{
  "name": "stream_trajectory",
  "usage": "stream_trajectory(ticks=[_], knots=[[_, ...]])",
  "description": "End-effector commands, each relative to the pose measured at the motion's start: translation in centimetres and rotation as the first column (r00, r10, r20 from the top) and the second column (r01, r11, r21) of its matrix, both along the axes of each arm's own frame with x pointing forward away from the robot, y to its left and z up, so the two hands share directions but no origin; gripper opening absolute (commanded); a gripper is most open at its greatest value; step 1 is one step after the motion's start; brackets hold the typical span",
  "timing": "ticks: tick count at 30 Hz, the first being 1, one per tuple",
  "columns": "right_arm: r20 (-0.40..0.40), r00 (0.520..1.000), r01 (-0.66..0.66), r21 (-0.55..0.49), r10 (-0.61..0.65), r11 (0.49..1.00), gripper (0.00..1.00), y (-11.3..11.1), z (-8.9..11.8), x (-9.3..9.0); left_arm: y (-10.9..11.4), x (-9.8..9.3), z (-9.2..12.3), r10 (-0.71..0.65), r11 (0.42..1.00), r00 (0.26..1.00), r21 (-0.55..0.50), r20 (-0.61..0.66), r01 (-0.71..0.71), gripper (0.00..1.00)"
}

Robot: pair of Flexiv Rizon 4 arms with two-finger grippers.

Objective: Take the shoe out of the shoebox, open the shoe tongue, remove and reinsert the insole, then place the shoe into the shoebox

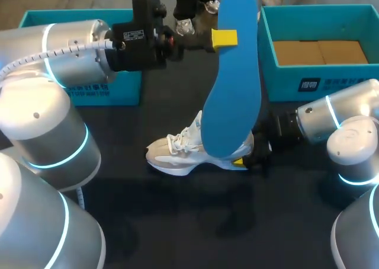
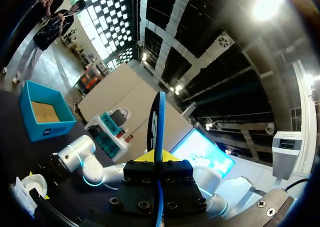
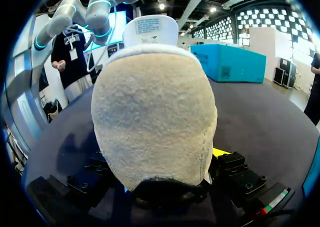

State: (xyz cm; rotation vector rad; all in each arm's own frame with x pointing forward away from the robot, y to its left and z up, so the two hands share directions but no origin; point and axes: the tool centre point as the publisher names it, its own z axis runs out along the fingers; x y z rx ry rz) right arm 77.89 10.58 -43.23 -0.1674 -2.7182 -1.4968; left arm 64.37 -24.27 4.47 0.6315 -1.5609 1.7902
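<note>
So the left claw [image 1: 224, 38] is clamped tight on the flat blue foam insole [image 1: 232, 79], held upright. At its 6 o'clock, the beige-white mesh sneaker [image 1: 189, 151] sits on the dark surface [image 1: 177, 221], heel pinched in the right claw [image 1: 243, 160].

The blue insole [image 1: 232, 79] looks smooth and matt, the shoe [image 3: 152, 112] heel fuzzy cloth, the table [image 1: 177, 221] dark and matt.

I log the insole [image 1: 231, 91] as bright blue on one side and black with white print on the other, shoe [image 1: 177, 153] off-white with a cream fleecy heel, shoebox [image 1: 284, 79] teal outside and cardboard-brown within, bench [image 1: 195, 221] black, left tool [image 1: 227, 38] black, yellow-tipped.
</note>
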Motion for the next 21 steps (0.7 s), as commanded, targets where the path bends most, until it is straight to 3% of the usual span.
stream_trajectory(ticks=[1, 10, 16, 18, 19, 20, 21], knots=[[-0.001, 1.000, 0.000, -0.003, 0.000, 1.000, 0.00, 0.61, -1.16, -0.18, -0.05, -0.19, -0.13, 0.004, 1.000, 1.000, -0.002, 0.000, -0.004, 0.00], [-0.001, 1.000, 0.000, -0.003, 0.000, 1.000, 0.00, 0.61, -1.16, -0.18, -0.05, -0.19, -0.13, 0.004, 1.000, 1.000, -0.002, 0.000, -0.004, 0.00], [-0.001, 1.000, 0.000, -0.003, 0.000, 1.000, 0.25, 0.61, -1.16, -0.18, -0.05, -0.19, -0.13, 0.004, 1.000, 1.000, -0.002, 0.000, -0.004, 0.00], [-0.001, 1.000, 0.000, -0.003, 0.000, 1.000, 0.45, 0.61, -1.16, -0.18, -0.05, -0.19, -0.13, 0.004, 1.000, 1.000, -0.002, 0.000, -0.004, 0.00], [-0.001, 1.000, 0.000, -0.003, 0.000, 1.000, 0.69, 0.61, -1.16, -0.18, -0.05, -0.19, -0.13, 0.004, 1.000, 1.000, -0.002, 0.000, -0.004, 0.00], [-0.001, 1.000, 0.000, -0.003, 0.000, 1.000, 1.00, 0.61, -1.16, -0.18, -0.05, -0.19, -0.13, 0.004, 1.000, 1.000, -0.002, 0.000, -0.004, 0.00], [-0.001, 1.000, 0.000, -0.003, 0.000, 1.000, 1.00, 0.61, -1.16, -0.18, -0.05, -0.19, -0.13, 0.004, 1.000, 1.000, -0.002, 0.000, -0.004, 0.00]])
